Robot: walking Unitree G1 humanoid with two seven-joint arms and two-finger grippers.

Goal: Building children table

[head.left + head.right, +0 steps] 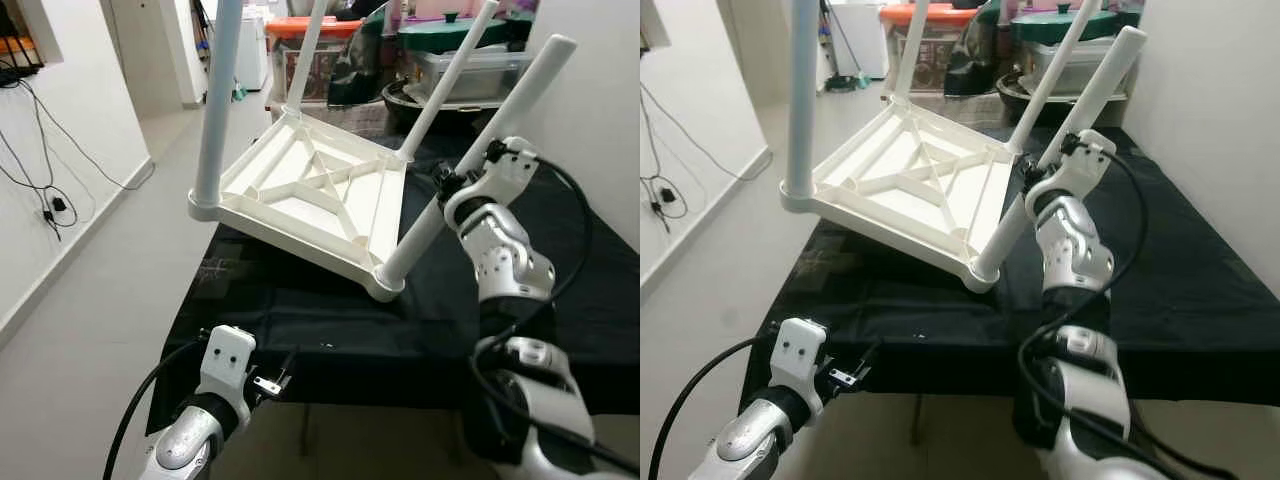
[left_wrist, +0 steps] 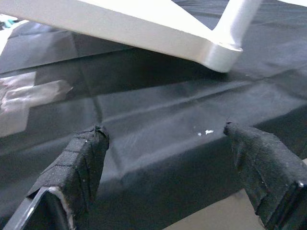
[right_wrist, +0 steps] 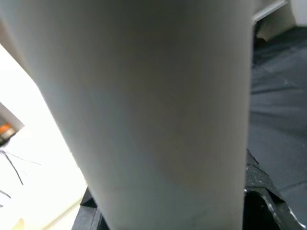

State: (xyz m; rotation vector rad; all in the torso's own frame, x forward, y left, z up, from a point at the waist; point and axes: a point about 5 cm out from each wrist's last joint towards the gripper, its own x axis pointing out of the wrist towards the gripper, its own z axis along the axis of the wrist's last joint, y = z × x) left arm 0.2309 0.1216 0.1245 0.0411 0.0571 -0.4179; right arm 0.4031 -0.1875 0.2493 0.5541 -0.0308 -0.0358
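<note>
The right gripper (image 1: pixel 447 190), right of centre, is clamped on the near leg (image 1: pixel 470 158) of the upturned white table (image 1: pixel 310 195), tilted on the black cloth (image 1: pixel 330 320); all four legs look fitted, so righting it seems next. The left gripper (image 2: pixel 168 163), fingers apart, hovers empty at the cloth edge; its wrist view shows the table's corner socket close up.

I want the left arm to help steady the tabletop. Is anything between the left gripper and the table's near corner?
Nothing visible: the left gripper is open, with only bare black cloth between it and the white table corner.
</note>
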